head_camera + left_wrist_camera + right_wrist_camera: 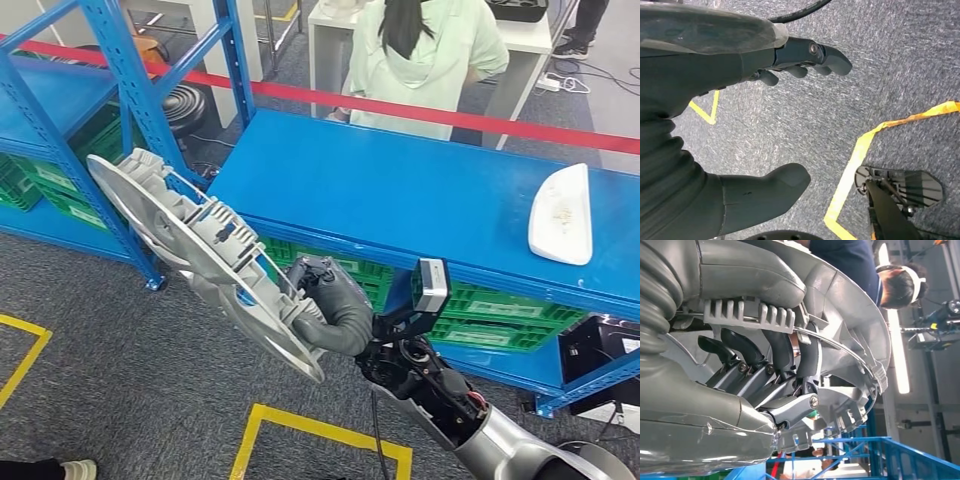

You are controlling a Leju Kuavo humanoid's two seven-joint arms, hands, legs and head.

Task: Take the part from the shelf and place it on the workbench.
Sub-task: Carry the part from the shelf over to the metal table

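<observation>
The left hand (753, 120) hangs over the grey floor (821, 110), thumb and fingers (806, 57) apart, holding nothing. The grey ribbed part (204, 250) tilts in the air before the blue workbench (392, 190), the right hand (332, 310) gripping its frame with fingers (779, 347) curled tight.

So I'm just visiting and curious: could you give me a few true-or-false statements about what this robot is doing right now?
1. The right robot hand holds the grey part. True.
2. The part rests on the blue workbench. False: it is held in the air, over the carpet.
3. The left robot hand holds nothing. True.
4. The white tray lies on the floor. False: it lies on the workbench.
</observation>
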